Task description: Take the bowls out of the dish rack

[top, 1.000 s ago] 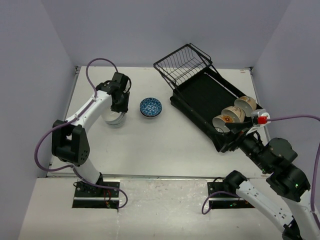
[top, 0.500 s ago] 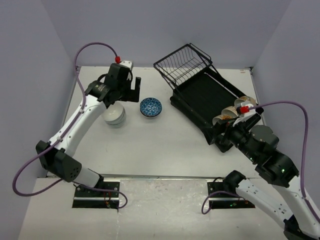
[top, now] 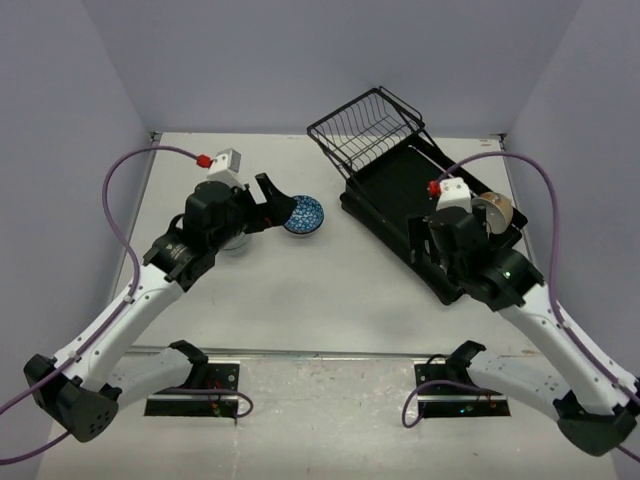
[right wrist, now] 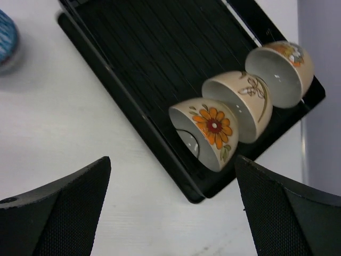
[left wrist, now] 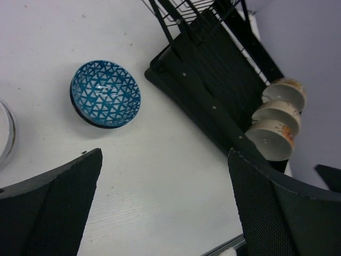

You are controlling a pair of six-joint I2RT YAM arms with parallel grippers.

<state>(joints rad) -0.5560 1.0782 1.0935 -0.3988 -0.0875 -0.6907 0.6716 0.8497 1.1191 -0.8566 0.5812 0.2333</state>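
Observation:
Three cream bowls lean on their sides in a row at the near end of the black dish rack [right wrist: 160,48]: one with an orange flower [right wrist: 210,130], a middle one [right wrist: 240,104] and a far one [right wrist: 282,72]. My right gripper [right wrist: 170,213] hovers open above that corner [top: 425,250]. The same row of bowls [left wrist: 272,140] shows in the left wrist view. A blue-patterned bowl [top: 302,213] sits upright on the table [left wrist: 105,93]. My left gripper [top: 275,205] hangs open and empty above the table beside it [left wrist: 168,213]. A white bowl [left wrist: 4,133] peeks in at the left edge.
The tilted black wire basket [top: 365,125] stands empty at the rack's far end. Purple cables loop from both arms. Grey walls close in the table on three sides.
My left gripper has opened, left the white bowl on the table and lifted away toward the blue bowl. My right arm has swung down over the rack's near end.

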